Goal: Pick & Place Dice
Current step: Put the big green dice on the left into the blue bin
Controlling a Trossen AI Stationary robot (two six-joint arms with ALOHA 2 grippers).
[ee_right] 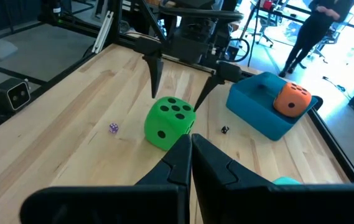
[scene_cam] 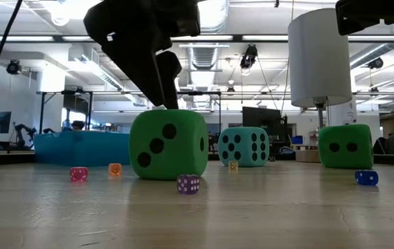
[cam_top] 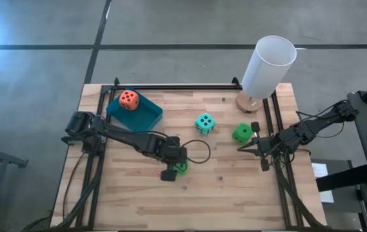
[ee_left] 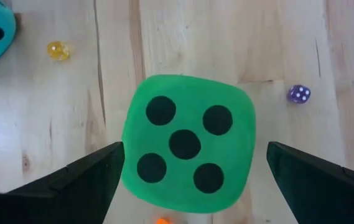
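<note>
- My left gripper (ee_left: 192, 168) hangs over a green die (ee_left: 188, 146), fingers spread wide, one on each side, neither touching it.
- I reckon this is the pick step: next I need to drop lower and close squarely on its sides.
- The die sits on the table (cam_top: 235, 187), five pips up, directly between my fingers.
- The orange die (cam_top: 128, 99) lies in the tray (cam_top: 149, 116); the teal die (cam_top: 204, 123) and the second green die (cam_top: 241, 133) wait mid-table.
- My right gripper (cam_top: 242, 147) rests pressed together near the second green die.
</note>
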